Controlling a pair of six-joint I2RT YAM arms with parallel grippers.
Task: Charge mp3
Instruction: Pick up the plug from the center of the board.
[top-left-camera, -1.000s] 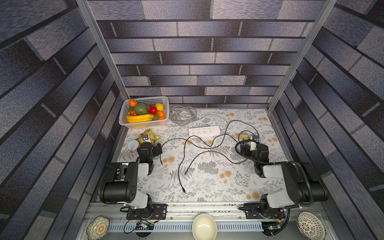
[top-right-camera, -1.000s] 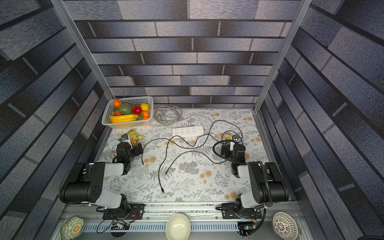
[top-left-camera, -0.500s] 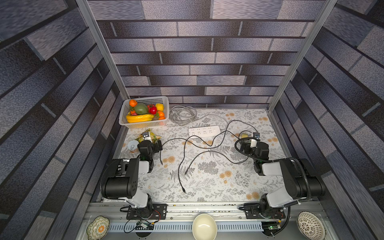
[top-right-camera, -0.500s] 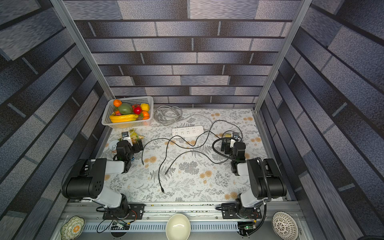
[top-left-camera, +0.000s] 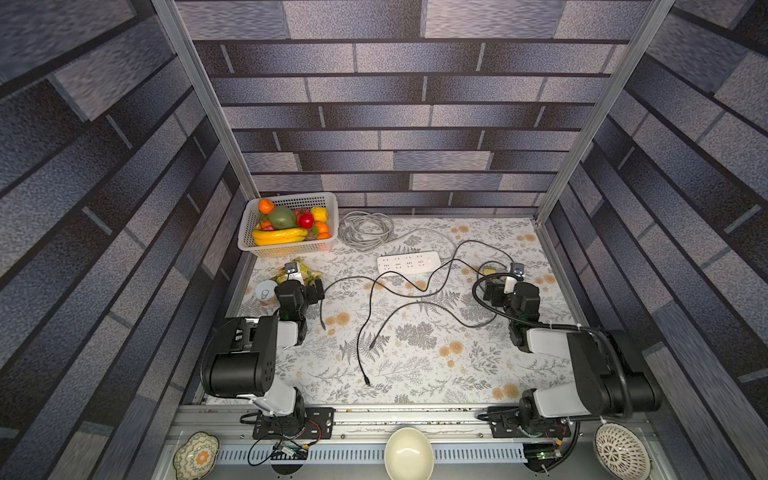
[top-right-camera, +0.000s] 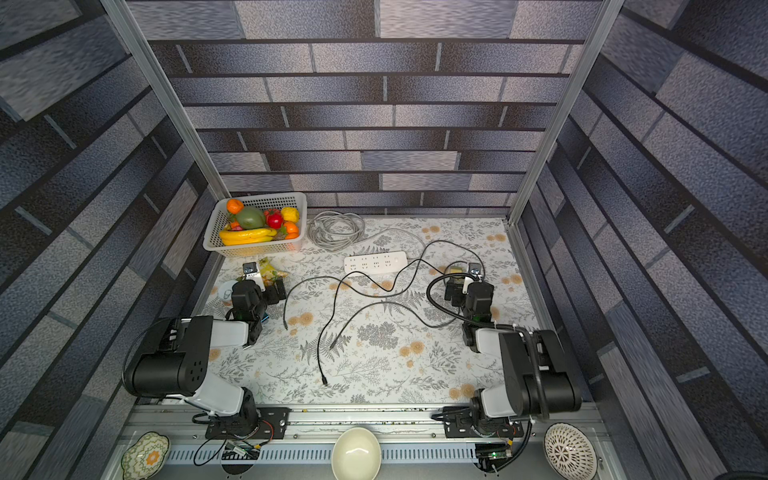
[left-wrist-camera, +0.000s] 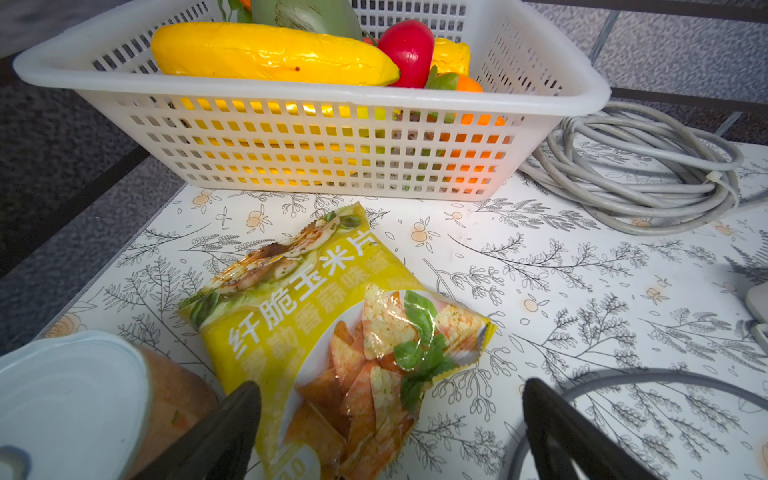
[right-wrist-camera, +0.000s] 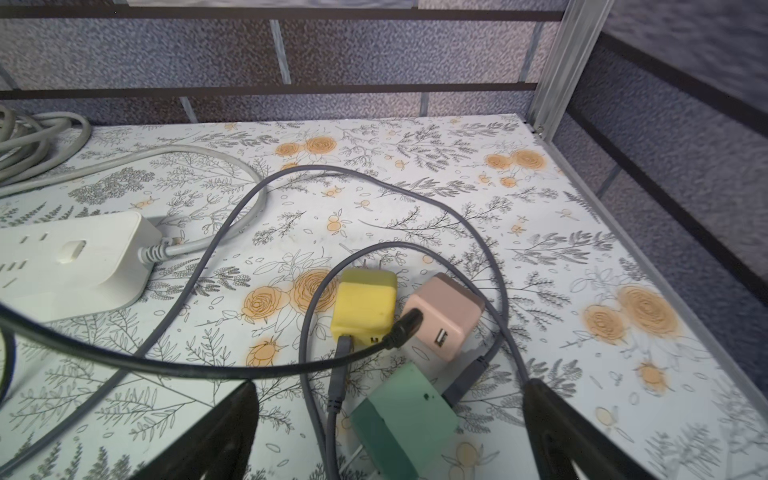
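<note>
**Both grippers spread wide, nothing held**

On the robot's left, low over the floral table (top-left-camera: 415, 374): left gripper (left-wrist-camera: 388, 386), jaws far apart and gripping nothing, with only the yellow snack bag (left-wrist-camera: 316, 316) lying flat below; just beside the bag, a white-lidded can (left-wrist-camera: 70, 399); farther back, a white basket (left-wrist-camera: 332, 149) of fruit, with a coiled grey cord (left-wrist-camera: 640, 174) next to it.

On the robot's right: right gripper (right-wrist-camera: 390, 384), released and empty too, poised above a cluster of three charger cubes; yellow cube (right-wrist-camera: 365, 307) and pink cube (right-wrist-camera: 442, 322) side by side and touching; green cube (right-wrist-camera: 403, 419) nearest the jaws; a grey lead (right-wrist-camera: 337, 374) plugged into the yellow cube; the plug end of a black cable (right-wrist-camera: 166, 365) plugged into the pink cube.

White power strip (top-left-camera: 408, 262) at the middle back of the table, well apart from both grippers; thin black cables (top-left-camera: 415, 303) sprawled loose across the centre, free ends lying on the cloth.

Mp3 player not made out in any view; impossible to tell where.
</note>
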